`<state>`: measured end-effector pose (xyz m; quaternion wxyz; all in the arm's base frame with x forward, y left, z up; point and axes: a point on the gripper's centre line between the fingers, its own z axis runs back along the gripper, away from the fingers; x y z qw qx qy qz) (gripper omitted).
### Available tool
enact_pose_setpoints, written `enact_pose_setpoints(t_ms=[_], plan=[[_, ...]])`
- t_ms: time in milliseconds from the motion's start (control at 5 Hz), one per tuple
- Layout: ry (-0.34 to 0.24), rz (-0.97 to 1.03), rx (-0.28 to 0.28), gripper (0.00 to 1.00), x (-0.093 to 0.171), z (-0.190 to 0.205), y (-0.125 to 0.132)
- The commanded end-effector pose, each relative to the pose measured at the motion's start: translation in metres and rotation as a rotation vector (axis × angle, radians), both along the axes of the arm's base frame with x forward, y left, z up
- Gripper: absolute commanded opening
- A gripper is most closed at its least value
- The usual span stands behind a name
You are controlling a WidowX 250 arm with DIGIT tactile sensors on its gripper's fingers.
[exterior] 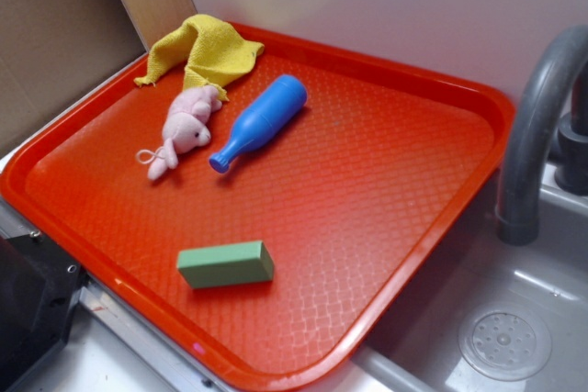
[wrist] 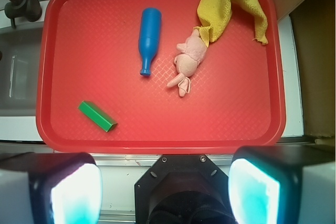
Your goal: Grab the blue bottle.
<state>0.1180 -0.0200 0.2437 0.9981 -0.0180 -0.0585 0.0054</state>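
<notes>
One red tray (exterior: 432, 135) sits on the surface beside a grey sink (exterior: 542, 282), and four things lie on it. The single blue bottle (exterior: 260, 121) lies on its side in the upper middle of the exterior view, its narrow neck pointing toward the lower left of the frame and its rounded base toward the upper right. Just left of it, close but apart, lies one pink plush toy (exterior: 184, 130), whose upper end touches one crumpled yellow cloth (exterior: 204, 50) in the tray's top-left corner. One green block (exterior: 226, 264) rests alone, well apart from the others, in the lower middle of the frame. One curved grey faucet (exterior: 537, 126) rises at the right edge.

In the wrist view the tool (wrist: 165, 190) hangs at the bottom of the frame, off the tray's near rim, its two fingers (wrist: 76, 192) spread wide and holding nothing (the pads glow a pale teal). The bottle there lies in the tray's upper middle, well apart from the tool.
</notes>
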Motion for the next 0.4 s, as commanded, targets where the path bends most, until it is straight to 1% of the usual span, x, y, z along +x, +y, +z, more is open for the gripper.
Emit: enact_pose_setpoints(t_ms=[0,200], plan=[[0.0,0.0,0.0,1.0,0.0,0.0,0.0],[-0.004,0.029,-0.002,1.0,0.023,0.002,-0.003]])
